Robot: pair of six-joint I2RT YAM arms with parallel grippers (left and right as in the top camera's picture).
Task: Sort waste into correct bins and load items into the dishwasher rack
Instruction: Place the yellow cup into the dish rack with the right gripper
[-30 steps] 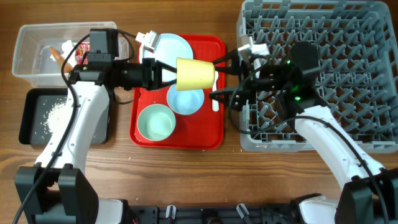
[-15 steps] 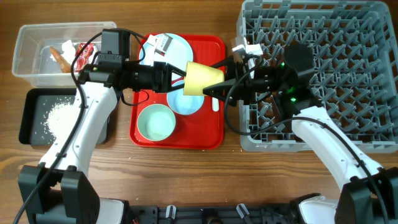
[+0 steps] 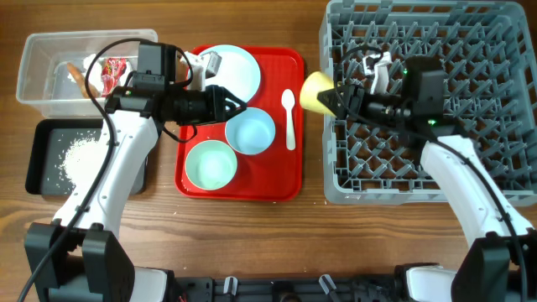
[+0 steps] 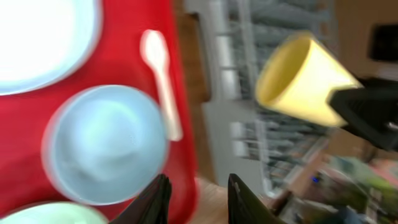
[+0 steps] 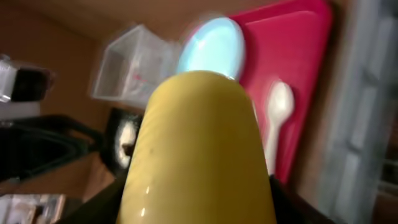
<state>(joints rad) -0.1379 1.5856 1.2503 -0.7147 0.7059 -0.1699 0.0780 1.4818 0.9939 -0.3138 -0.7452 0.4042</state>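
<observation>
My right gripper is shut on the small yellow cup, holding it on its side over the left edge of the grey dishwasher rack. In the right wrist view the cup fills the frame between the jaws of the gripper. My left gripper is open and holds nothing, hovering over the red tray near the pale blue bowl. From the left wrist, the gripper looks past that bowl and the white spoon to the cup.
On the red tray lie a pale blue plate, a green bowl and the spoon. The clear tub holds a red-and-white wrapper and a brown stick. The black tray holds rice.
The yellow cup passed from my left gripper to my right one. The left jaws opened and drew back left; the right arm carried the cup right to the rack's edge.
</observation>
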